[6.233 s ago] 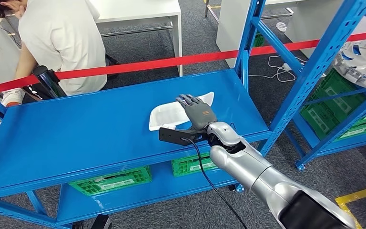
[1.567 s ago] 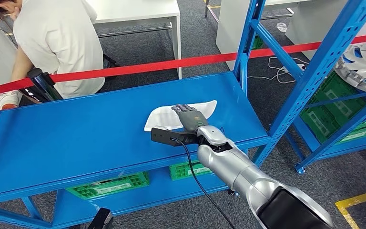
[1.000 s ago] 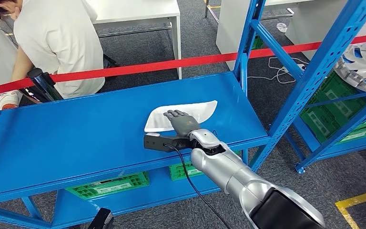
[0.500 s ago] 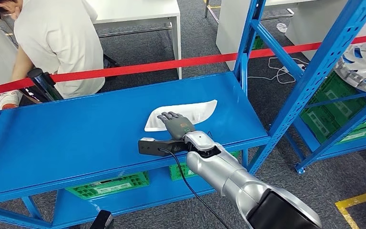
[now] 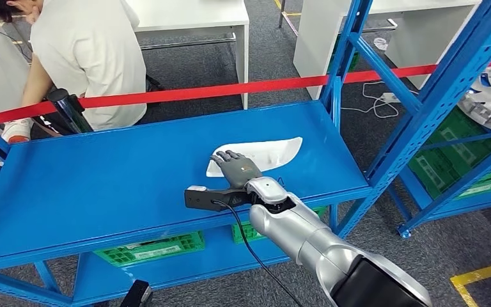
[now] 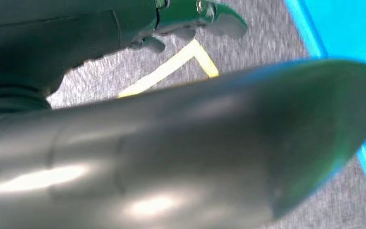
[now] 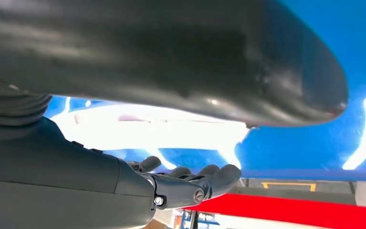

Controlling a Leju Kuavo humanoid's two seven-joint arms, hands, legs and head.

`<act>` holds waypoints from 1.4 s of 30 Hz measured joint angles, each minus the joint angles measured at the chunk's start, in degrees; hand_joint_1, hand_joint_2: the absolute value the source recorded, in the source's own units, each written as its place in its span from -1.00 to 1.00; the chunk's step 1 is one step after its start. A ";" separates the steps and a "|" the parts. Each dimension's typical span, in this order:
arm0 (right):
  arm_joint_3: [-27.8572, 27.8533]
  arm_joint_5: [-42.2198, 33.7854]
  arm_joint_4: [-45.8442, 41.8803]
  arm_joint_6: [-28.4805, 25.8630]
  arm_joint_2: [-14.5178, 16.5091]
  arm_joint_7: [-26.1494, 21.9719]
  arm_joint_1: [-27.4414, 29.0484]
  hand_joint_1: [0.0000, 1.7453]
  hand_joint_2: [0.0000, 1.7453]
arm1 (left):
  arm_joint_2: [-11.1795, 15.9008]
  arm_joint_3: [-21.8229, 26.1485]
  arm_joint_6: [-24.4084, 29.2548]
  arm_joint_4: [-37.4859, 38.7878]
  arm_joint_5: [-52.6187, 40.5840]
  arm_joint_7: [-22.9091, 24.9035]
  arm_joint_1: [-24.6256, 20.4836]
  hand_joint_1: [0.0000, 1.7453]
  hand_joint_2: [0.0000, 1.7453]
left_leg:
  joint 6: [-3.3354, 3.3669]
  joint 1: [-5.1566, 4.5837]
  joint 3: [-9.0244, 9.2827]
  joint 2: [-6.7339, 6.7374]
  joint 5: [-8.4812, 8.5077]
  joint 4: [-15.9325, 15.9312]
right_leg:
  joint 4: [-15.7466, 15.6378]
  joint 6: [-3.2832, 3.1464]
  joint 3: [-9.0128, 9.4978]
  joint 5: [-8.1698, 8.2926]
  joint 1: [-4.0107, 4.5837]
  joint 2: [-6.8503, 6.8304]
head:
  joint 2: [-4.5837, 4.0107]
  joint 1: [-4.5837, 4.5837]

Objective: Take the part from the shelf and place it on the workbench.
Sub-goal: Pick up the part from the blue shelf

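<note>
The white part [image 5: 262,153], a flat curved plastic piece, lies on the blue desk [image 5: 102,185] toward its right end. The right hand [image 5: 235,167] hovers palm down over the part's near left corner, its fingers apart and gently curled, gripping nothing; in the right wrist view the hand [image 7: 190,183] hangs just above the white surface [image 7: 147,129]. I cannot tell how the left hand [image 6: 186,19] is set. Behind the desk a red tape [image 5: 230,91] stretches across, and beyond it a person [image 5: 77,51] in a white shirt bends over. Green crates [image 5: 150,246] sit under the desk.
</note>
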 joint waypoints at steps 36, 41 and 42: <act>0.88 -0.50 0.42 1.31 0.28 2.02 0.95 1.00 1.00 | -0.63 0.02 0.13 0.05 0.52 -1.24 0.54 -1.00 -1.00 | -1.09 -1.16 -5.57 -0.55 3.76 1.39 | -12.26 -3.13 10.63 -0.22 1.62 0.55 | 0.00 -0.84; 0.88 -0.53 0.42 1.33 0.31 2.04 0.90 1.00 1.00 | -0.62 0.02 0.13 0.05 0.52 -1.29 0.55 -1.00 -1.00 | -0.97 -1.16 -5.39 -0.55 3.81 1.38 | -12.31 -2.79 10.77 -0.15 1.62 0.54 | 0.00 -0.84; 0.88 -0.53 0.42 1.32 0.32 2.07 0.82 1.00 1.00 | -0.62 0.02 0.13 0.05 0.53 -1.33 0.55 -1.00 -1.00 | -0.98 -1.16 -5.35 -0.54 3.82 1.38 | -12.31 -2.79 10.80 -0.14 1.63 0.55 | 0.00 -0.84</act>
